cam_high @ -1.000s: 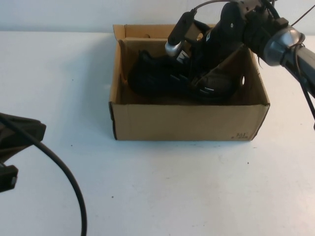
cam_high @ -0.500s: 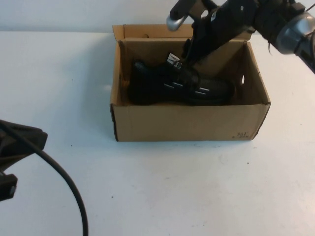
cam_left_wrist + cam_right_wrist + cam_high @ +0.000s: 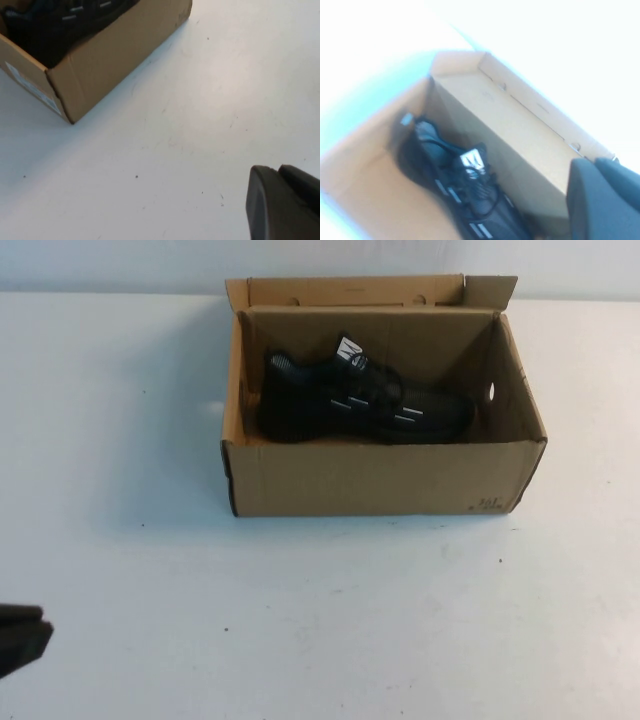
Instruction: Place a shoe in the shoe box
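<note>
A black shoe [image 3: 360,405] with white-marked straps lies on its side inside the open brown cardboard shoe box [image 3: 380,480] at the table's back middle. The right wrist view looks down on the shoe [image 3: 465,195] and the box's back wall [image 3: 510,130]. My right gripper [image 3: 594,161] is out of the high view, raised above the box, shut and empty. My left gripper [image 3: 277,170] is shut and empty, well above the table near its front left; only a dark corner of it [image 3: 22,632] shows in the high view. The left wrist view shows the box's corner [image 3: 65,95].
The white table [image 3: 330,620] stretches in front of the box and on both sides of it. The box's back flaps [image 3: 350,290] stand upright. A round hole [image 3: 490,393] is in the box's right wall.
My right arm has let go of the shoe, lifted out of the box and left the high view. The shoe has settled in the box. My left arm has drawn back toward the front left.
</note>
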`<state>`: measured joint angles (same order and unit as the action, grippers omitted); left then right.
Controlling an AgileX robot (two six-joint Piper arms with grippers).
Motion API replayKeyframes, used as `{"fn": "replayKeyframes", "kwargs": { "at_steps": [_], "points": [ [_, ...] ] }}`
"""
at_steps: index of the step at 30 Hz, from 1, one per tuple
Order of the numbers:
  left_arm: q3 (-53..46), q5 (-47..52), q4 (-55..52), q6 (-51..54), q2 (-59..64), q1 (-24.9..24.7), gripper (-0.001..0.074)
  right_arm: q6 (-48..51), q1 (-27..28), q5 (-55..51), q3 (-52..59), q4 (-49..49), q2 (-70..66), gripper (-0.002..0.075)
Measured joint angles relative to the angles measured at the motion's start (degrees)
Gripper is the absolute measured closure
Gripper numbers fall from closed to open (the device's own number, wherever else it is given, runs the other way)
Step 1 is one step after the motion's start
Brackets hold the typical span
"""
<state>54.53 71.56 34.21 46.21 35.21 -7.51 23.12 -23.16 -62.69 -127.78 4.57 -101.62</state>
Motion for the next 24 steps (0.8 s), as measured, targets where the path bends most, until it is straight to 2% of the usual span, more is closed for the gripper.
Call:
{"fn": "replayKeyframes", "kwargs": {
  "at_steps": [6,11,18,24],
  "points": [
    [0.0,0.73,1.35,-2.53,-10.1,-0.55,0.0736,-4.19,0.0,-4.29,3.68,4.46,12.01,0.0741],
    [0.08,1.11,2.39,-3.27,-16.79,-0.64,0.0736,-4.55,0.0,-2.47,13.93,9.12,22.82,0.0741],
    [0.46,-4.44,1.14,-6.85,-19.51,-0.64,0.0736,-4.48,0.0,13.17,39.68,10.19,41.4,0.0742],
    [-2.29,-13.97,-0.35,-8.58,-19.51,-0.64,0.0736,-0.47,0.0,27.53,64.14,9.66,57.44,0.0742]
  ]
}}
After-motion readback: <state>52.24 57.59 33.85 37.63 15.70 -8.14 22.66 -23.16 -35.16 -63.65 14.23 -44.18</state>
